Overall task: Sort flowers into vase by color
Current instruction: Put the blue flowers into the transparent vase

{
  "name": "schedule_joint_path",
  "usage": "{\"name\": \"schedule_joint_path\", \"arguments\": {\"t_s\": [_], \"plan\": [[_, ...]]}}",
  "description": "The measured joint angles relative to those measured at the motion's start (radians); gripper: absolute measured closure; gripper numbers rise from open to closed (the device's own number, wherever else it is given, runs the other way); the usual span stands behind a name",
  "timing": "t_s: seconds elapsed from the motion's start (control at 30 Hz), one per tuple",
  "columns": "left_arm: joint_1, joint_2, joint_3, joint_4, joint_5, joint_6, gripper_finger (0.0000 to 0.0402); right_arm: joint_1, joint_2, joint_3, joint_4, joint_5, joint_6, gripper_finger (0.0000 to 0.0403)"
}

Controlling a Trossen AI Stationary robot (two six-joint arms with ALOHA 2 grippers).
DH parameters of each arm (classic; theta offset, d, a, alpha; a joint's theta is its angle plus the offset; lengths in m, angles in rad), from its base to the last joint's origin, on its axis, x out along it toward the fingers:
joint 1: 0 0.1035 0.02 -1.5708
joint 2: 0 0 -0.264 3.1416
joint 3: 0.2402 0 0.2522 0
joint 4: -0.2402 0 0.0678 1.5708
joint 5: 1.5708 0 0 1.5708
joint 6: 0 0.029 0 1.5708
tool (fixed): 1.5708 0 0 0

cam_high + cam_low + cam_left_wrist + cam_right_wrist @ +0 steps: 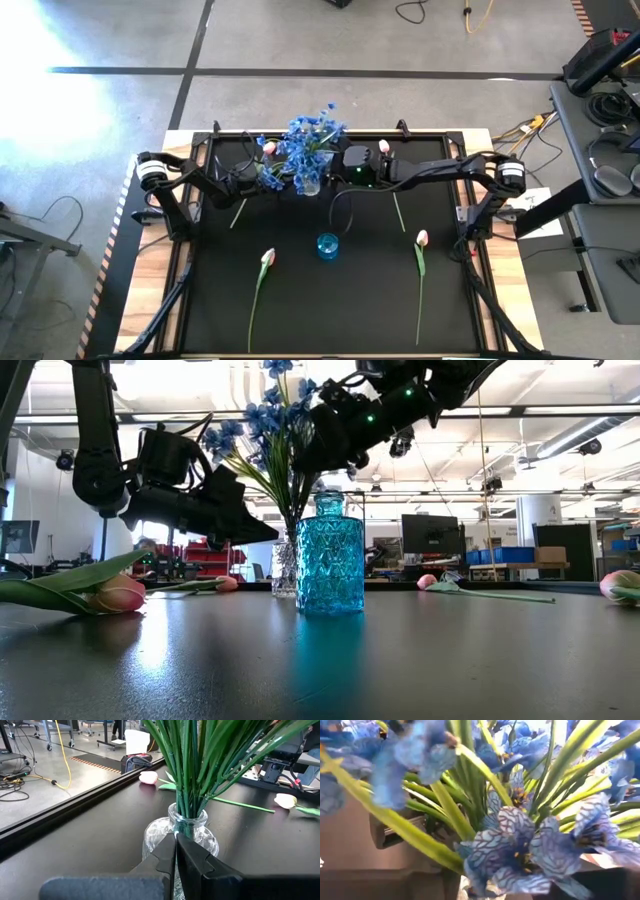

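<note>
Pressing together, nothing between them: the left gripper [175,855] jaws, hovering right against the clear glass vase [155,837] at the desk's [300,310] far edge. Crowding that vase from the other side: the right gripper [345,163], jaws lost among the petals, so cannot tell how they are standing. Filling the clear vase: the blue sprays [310,140], stems bunched tightly in its neck. Judging the blue batch to be nearly or fully sorted, with the pink round not yet begun. Standing empty near the desk's middle: the blue glass vase [328,246]. Lying loose around it: pink-white tulips [266,258], two in front, others near the back. Needing next, probably: backing off without tipping the vase, then reaching for a tulip stem.
</note>
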Motion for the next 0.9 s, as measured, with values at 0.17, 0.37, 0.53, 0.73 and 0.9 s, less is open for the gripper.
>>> {"name": "schedule_joint_path", "arguments": {"t_s": [0.17, 0.37, 0.53, 0.73, 0.9], "plan": [[0.000, 0.000, 0.000, -0.001, 0.000, 0.000, 0.0402, 0.000, 0.012, -0.001, 0.011, 0.000, 0.001, 0.0312], [0.000, 0.000, 0.000, -0.004, 0.000, 0.000, 0.0402, 0.000, 0.032, -0.002, 0.027, 0.000, -0.012, 0.0386], [0.000, 0.000, 0.000, -0.005, 0.000, 0.000, 0.0402, -0.002, 0.046, -0.002, 0.029, 0.000, -0.010, 0.0391], [0.000, 0.000, 0.000, -0.006, -0.001, 0.000, 0.0402, -0.005, 0.052, -0.002, 0.041, 0.009, 0.007, 0.0378], [0.000, 0.000, 0.000, -0.006, 0.000, 0.000, 0.0402, -0.005, 0.051, -0.004, 0.048, 0.010, 0.000, 0.0326]]}}
